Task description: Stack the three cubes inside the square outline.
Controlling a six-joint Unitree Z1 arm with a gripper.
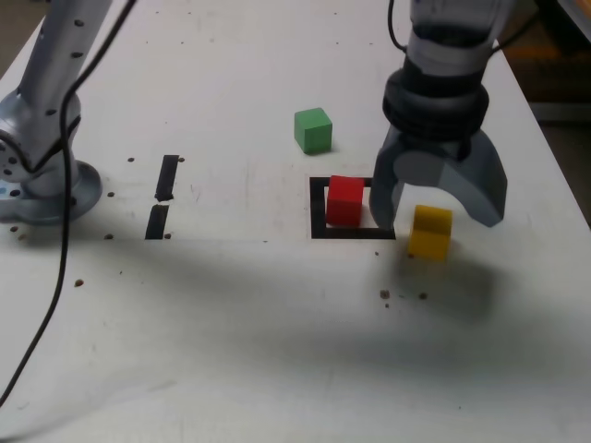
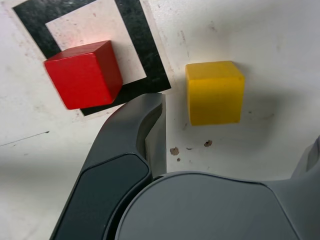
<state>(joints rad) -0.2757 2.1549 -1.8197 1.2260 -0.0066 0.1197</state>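
With the gripper [image 1: 436, 214] spread wide and empty, the yellow cube [image 1: 430, 232] sits below its jaws, just beside the outline [image 1: 319, 205].

White tabletop [image 1: 277, 351], scuffed and speckled with small dark spots; broad soft shadows across it. Dim floor beyond its far right edge.

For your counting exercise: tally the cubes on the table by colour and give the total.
Red cube: 1
Yellow cube: 1
Green cube: 1
Total: 3
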